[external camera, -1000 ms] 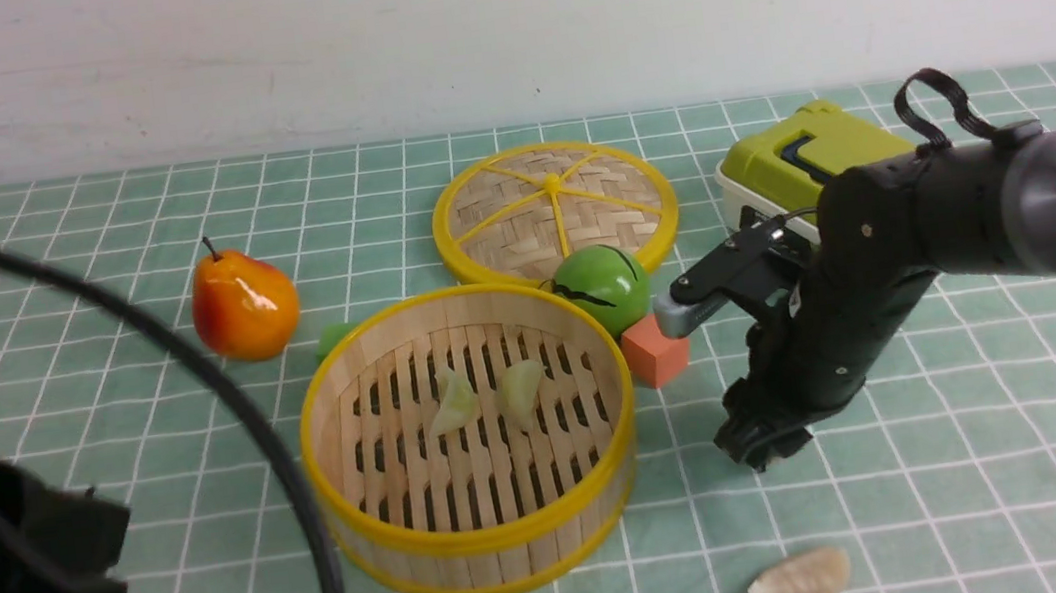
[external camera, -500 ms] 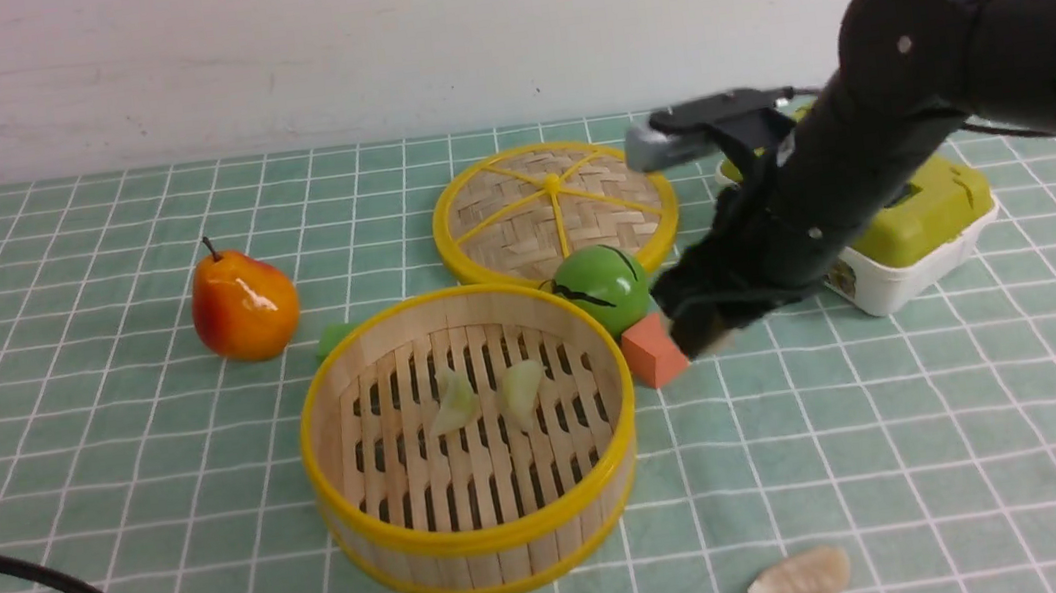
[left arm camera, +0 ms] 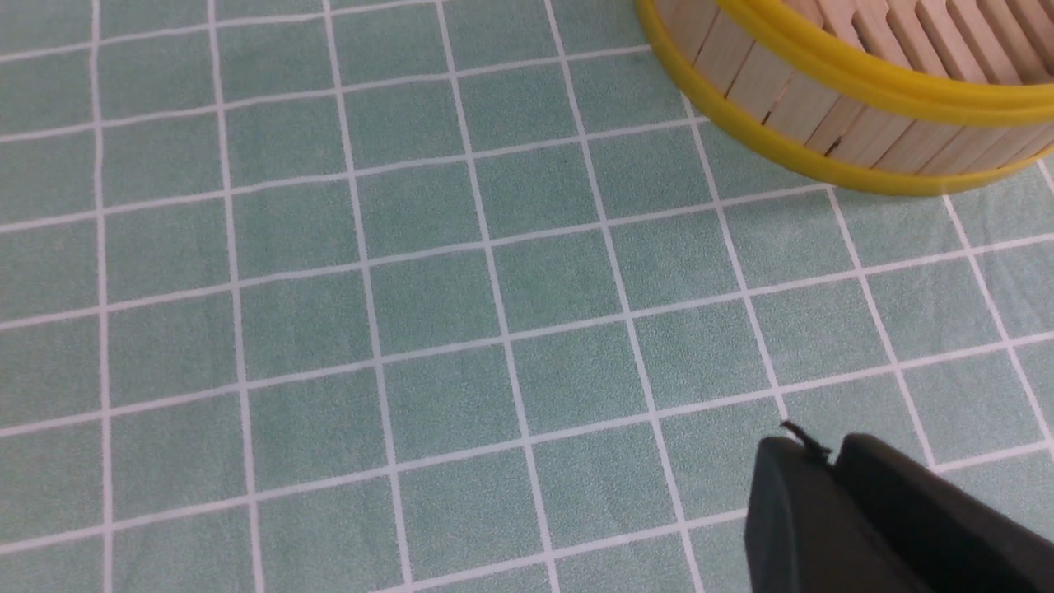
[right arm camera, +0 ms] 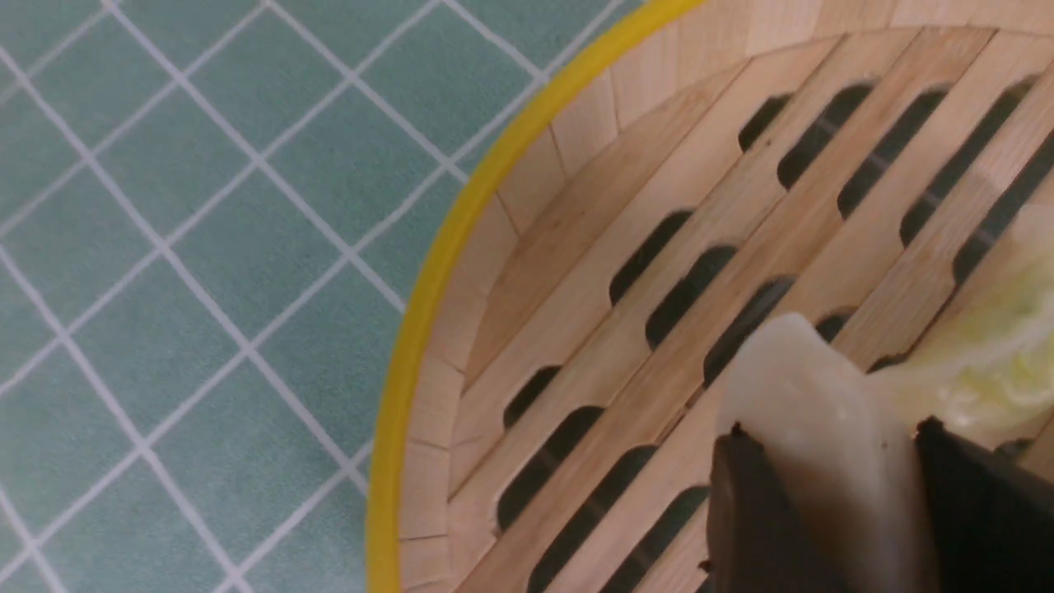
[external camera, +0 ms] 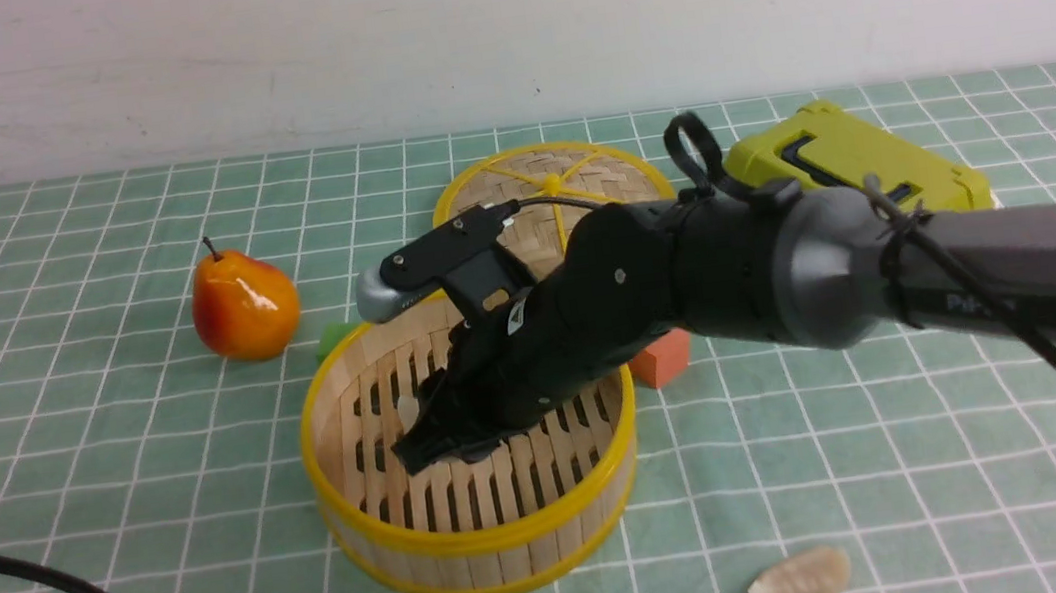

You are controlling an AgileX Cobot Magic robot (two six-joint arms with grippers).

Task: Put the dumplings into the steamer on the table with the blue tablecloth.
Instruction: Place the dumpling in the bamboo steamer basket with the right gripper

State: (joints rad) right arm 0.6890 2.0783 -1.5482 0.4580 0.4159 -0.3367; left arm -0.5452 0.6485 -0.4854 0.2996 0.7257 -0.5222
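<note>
Right wrist view: right fingers (right arm camera: pixel 753 519) clamp an off-white dumpling (right arm camera: pixel 811 412) between them, inside the steamer (right arm camera: pixel 527 189).

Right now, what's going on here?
The right gripper is down inside the steamer, shut on an off-white dumpling over the slats. A green dumpling lies beside it in the steamer. Another white dumpling lies on the cloth in front of the steamer, not yet picked up. The left gripper hangs over bare cloth nearby.

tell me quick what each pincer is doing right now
left pincer: nearly shut, idle over bare cloth beside the steamer.
right pincer: closed on an off-white dumpling, inside the steamer.
</note>
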